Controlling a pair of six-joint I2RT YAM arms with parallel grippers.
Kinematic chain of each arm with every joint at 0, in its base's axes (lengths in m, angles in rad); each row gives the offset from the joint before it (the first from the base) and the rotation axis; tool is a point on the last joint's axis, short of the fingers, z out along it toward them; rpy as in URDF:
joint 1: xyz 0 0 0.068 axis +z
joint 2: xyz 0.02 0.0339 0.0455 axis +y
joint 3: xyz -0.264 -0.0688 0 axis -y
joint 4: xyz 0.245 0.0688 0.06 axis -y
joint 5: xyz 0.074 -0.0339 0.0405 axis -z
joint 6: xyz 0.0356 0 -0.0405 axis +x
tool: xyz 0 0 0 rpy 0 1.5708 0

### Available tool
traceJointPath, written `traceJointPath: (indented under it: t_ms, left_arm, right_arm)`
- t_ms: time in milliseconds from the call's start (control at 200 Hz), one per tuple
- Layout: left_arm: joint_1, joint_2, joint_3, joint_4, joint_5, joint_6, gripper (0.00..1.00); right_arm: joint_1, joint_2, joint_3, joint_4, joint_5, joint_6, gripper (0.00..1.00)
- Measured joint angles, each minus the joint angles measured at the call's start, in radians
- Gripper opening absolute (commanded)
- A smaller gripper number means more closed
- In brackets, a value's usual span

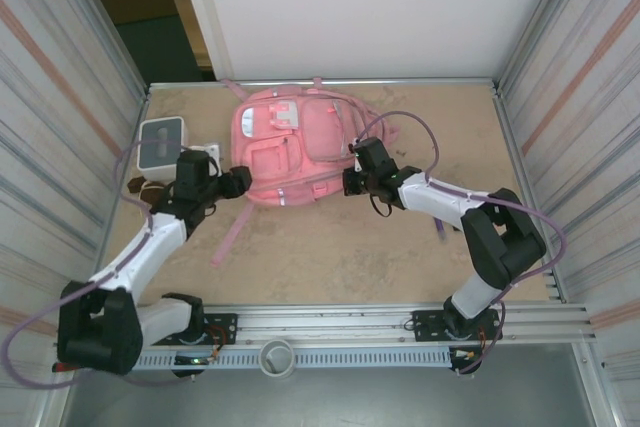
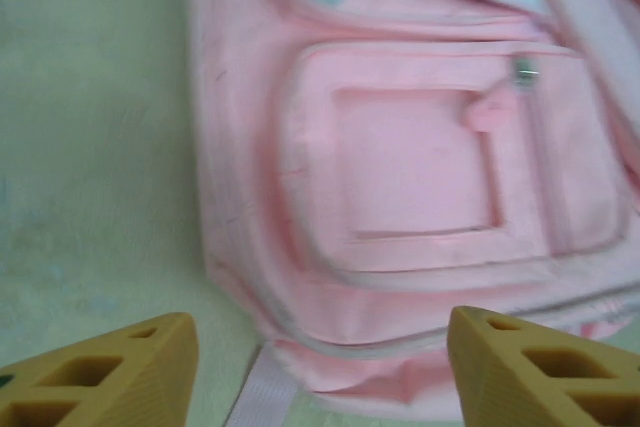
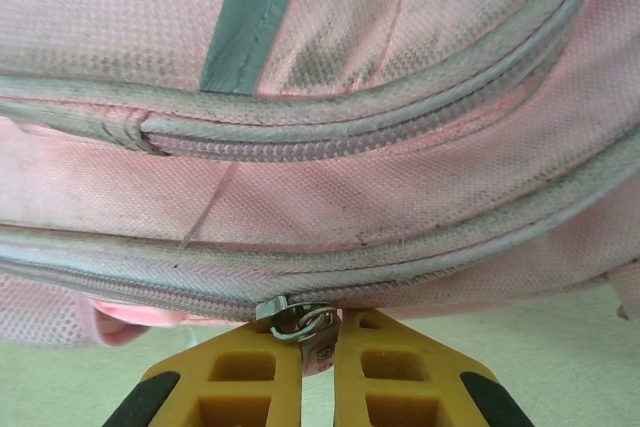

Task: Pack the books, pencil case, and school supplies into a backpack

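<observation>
Top external view puts the backpack [image 1: 295, 147] flat at mid-table, at 12 o'clock from the arm bases; the left gripper [image 1: 235, 184] sits at its 8 o'clock corner and the right gripper [image 1: 352, 182] at its 4 o'clock edge. The right jaws are pinched narrow on the zip pull [image 3: 297, 325], a small metal tab hanging from a grey-edged zip track; the left claw stands wide and holds nothing, its tan ribbed fingers [image 2: 120, 372] either side of the bag's lower corner. The step in hand looks like running the zip; done well, the pull should follow the curved track rather than lift off it, while the left claw pins the slack cloth so the bag does not slide. The fabric is soft woven pink, slightly scuffed, with pale piping and a square patch pocket [image 2: 415, 162].
</observation>
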Motion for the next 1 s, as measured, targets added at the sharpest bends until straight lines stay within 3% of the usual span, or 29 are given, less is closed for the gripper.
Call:
traceJointPath:
  t_ms: [165,276,376,561,676,997]
  left_arm:
    - [-0.26,-0.019,0.008,0.038,-0.147,0.169,0.73]
    - [-0.42,0.08,0.04,0.087,-0.219,0.32,0.74]
    - [-0.497,0.202,0.088,0.125,-0.258,0.436,0.75]
    - [-0.536,0.393,0.184,0.171,-0.318,0.573,0.75]
    - [-0.536,0.476,0.228,0.202,-0.344,0.622,0.7]
    - [-0.515,0.57,0.269,0.248,-0.362,0.679,0.28]
  right_arm:
    - [-0.005,-0.021,-0.001,0.0,-0.047,0.003,0.0]
    - [-0.007,-0.035,-0.002,0.0,-0.074,0.008,0.0]
    - [-0.007,-0.043,-0.002,0.0,-0.097,0.019,0.0]
    - [-0.007,-0.045,-0.012,0.007,-0.121,0.031,0.0]
    - [-0.007,-0.045,-0.017,0.015,-0.125,0.034,0.0]
    - [-0.006,-0.053,-0.028,0.022,-0.109,0.034,0.0]
